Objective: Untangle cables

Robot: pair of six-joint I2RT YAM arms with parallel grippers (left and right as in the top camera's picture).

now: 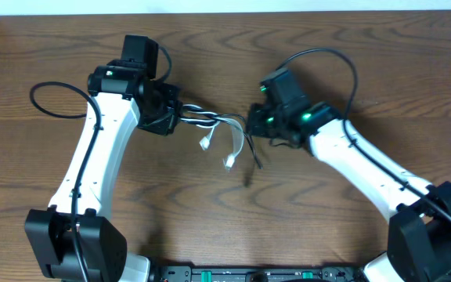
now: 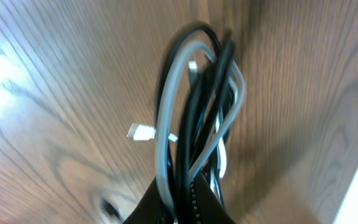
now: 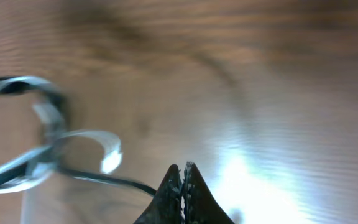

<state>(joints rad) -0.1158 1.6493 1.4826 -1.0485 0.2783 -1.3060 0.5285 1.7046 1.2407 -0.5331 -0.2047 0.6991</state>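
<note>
Black cable (image 1: 251, 149) and white cable (image 1: 235, 141) tangled, strung between left gripper (image 1: 180, 117) and right gripper (image 1: 251, 126), plugs dangling

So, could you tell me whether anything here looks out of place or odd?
Nothing looks damaged or spilled. The black cable and white cable are twisted round each other in a clump pinched by the left hand, held off the table toward the right hand, with a white plug dangling loose.

The overhead view looks straight down on the counter (image 1: 210, 211). Both wrist views sit close above it, sharing the cables (image 1: 224, 125).
</note>
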